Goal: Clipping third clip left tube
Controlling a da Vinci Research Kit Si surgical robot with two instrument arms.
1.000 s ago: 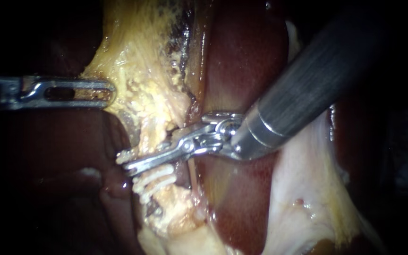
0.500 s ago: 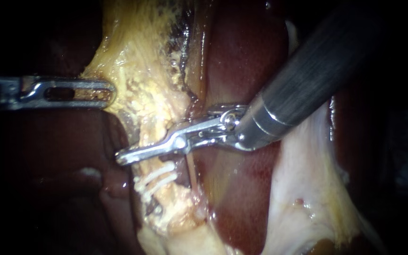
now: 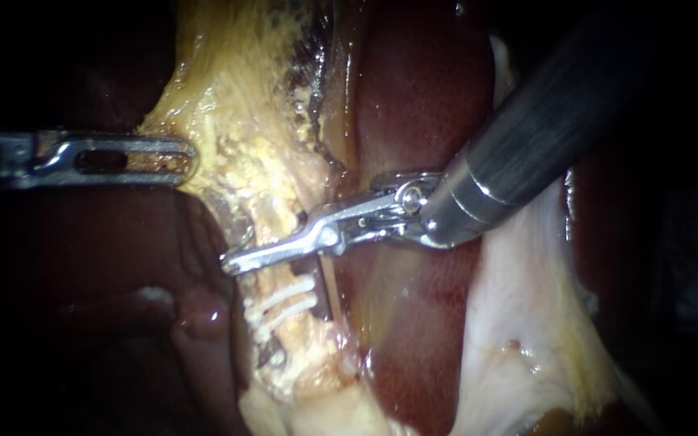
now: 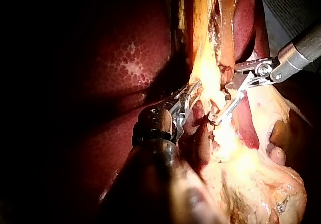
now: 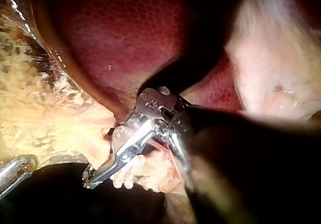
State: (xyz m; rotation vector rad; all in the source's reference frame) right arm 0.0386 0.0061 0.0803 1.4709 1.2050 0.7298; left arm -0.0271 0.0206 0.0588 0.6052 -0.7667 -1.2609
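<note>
A yellowish tube (image 3: pixel 272 222) runs down the middle of the endoscope view, between dark red liver (image 3: pixel 405 97) on either side. Two white clips (image 3: pixel 284 303) sit across it lower down. My right instrument (image 3: pixel 232 262) comes in from the upper right. Its slim jaws lie together across the tube just above those clips, shut on it. In the right wrist view the same jaws (image 5: pixel 93 178) are pressed into the yellow tissue. My left instrument (image 3: pixel 187 159) comes in from the left, with its slotted jaws shut on the edge of the yellow tissue (image 3: pixel 228 121); in the left wrist view (image 4: pixel 188 96) too.
A pale whitish sheet of tissue (image 3: pixel 519 323) hangs below the right shaft (image 3: pixel 543 137). A thin strand (image 3: pixel 329 295) runs beside the clipped tube. Dark liver (image 4: pixel 120 58) fills the space beside the left instrument.
The right jaws, parted around the tube a second ago, have come together on it. They then shifted slightly up and right, dragging the tube and its two clips along. The left instrument held still.
</note>
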